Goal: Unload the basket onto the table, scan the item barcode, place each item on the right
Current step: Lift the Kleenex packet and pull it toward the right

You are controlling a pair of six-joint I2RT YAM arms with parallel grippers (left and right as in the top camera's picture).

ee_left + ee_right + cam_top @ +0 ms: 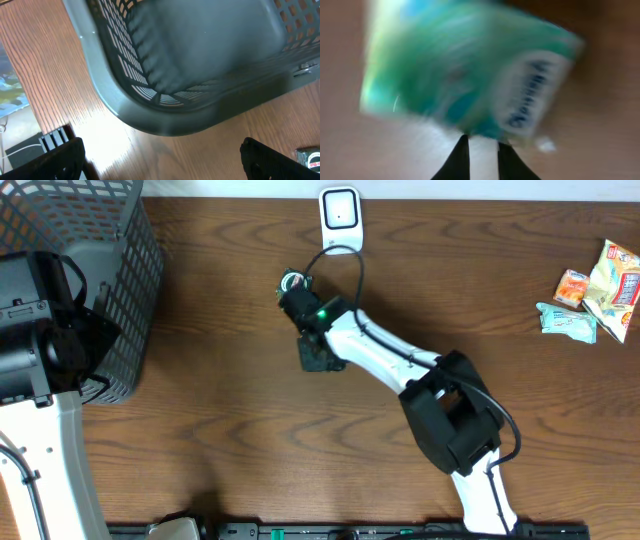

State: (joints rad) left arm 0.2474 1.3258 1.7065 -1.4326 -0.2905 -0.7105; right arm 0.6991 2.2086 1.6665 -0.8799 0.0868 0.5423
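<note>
Over the table (220,420), seen from above, the right gripper (297,288) clamps a green packet (292,280) at six o'clock from the scanner (339,210). Left wrist: left gripper (162,167) jaws wide apart, basket (150,115) at twelve o'clock. Right wrist: fingers (457,162) pinch the blurred packet's lower edge.

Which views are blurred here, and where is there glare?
Right wrist: heavy blur smears the green packet, print unreadable. Left wrist: basket soft, bright glare on the table beside its rim. Overhead: sharp, evenly lit.
</note>
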